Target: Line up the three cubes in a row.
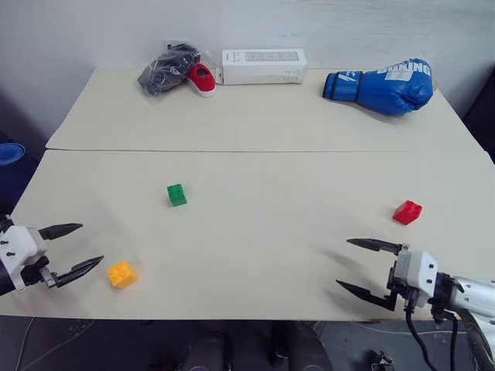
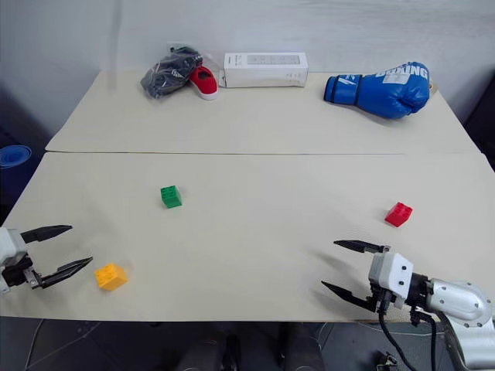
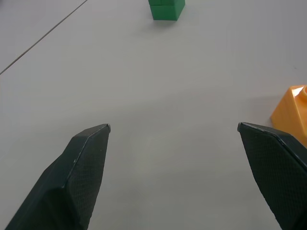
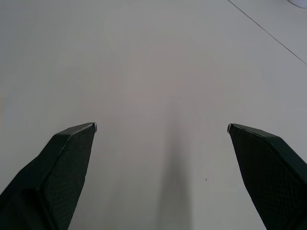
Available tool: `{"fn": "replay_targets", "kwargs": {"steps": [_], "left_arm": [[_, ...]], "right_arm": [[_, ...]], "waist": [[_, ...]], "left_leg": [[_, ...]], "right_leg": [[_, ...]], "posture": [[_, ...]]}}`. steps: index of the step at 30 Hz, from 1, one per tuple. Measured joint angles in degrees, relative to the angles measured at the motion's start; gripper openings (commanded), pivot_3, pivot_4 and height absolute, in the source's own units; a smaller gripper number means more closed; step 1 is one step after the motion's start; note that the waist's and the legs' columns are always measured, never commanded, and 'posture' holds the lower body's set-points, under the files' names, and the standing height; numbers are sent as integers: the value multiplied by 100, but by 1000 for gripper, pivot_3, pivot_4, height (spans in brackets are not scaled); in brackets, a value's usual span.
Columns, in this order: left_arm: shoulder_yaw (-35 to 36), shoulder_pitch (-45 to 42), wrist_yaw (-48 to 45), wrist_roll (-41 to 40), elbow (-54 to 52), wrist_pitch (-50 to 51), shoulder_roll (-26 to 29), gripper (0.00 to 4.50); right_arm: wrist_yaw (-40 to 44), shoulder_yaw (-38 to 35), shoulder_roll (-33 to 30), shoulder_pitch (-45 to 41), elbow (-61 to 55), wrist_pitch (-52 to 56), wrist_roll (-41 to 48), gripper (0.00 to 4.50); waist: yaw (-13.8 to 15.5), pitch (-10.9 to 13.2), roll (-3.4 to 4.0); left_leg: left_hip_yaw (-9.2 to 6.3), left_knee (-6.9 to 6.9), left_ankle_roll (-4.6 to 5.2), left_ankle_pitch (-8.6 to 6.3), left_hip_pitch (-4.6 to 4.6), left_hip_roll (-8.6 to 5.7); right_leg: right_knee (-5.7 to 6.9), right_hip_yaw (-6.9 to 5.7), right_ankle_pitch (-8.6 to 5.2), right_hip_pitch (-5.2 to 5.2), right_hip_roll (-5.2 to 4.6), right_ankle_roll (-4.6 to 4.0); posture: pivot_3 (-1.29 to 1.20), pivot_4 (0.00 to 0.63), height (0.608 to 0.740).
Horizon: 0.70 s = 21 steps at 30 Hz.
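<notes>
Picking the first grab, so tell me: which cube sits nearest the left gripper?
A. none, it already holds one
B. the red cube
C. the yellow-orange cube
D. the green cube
C: the yellow-orange cube lies just beside the open, empty left gripper; the green cube sits farther off.

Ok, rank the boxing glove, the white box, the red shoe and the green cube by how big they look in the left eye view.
1. Boxing glove.
2. White box.
3. Red shoe.
4. Green cube, though it sits nearer the camera than the rest.
</notes>
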Motion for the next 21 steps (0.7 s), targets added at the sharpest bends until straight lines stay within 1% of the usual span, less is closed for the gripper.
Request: {"fn": "replay_targets", "kwargs": {"steps": [3,6,9,11,14,17,21], "left_arm": [[-2,-25,-4,-30,-12,85,0,4484],[-27,-147,-23,-261,-188,692,2,4484],[-175,-353,-233,-819,-863,1602,5,4484],[-342,-569,-269,-1069,-1374,1981,2,4484],[-668,-868,-264,-1199,-1927,2224,-77,4484],[-1113,-1045,-272,-1202,-2272,2343,-271,4484],[-1611,-1327,-254,-1198,-2580,2463,-496,4484]], "right_arm": [[-75,-7,16,-11,-3,31,6,4500],[-284,-111,136,68,-105,162,113,4500],[-651,-738,314,529,-331,381,394,4500],[-914,-1264,448,920,-403,443,485,4500],[-1280,-2000,777,1442,-418,465,578,4500],[-1625,-2515,1207,1856,-374,459,641,4500],[-1963,-2741,1702,2202,-108,420,601,4500]], "waist": [[11,0,0],[27,0,0],[110,0,0],[156,-1,-1],[151,-1,3],[138,-1,8],[94,-2,8]], "left_leg": [[-1,0,0,0,0,0],[-2,0,1,1,-1,0],[-5,0,1,1,-3,-1],[-5,0,0,1,-2,-3],[-3,0,-1,0,0,-3],[3,-1,-5,1,4,-2],[9,-2,-10,0,13,0]], "right_leg": [[0,-1,0,0,0,0],[3,-1,0,1,0,0],[19,-2,0,2,0,1],[17,-1,1,6,0,2],[14,2,1,7,3,2],[7,8,1,6,7,1],[13,17,-1,7,10,-1]], "posture": [[0,150,740],[0,150,740],[0,150,740],[0,150,740],[0,150,740],[0,150,740],[0,150,740]]}}
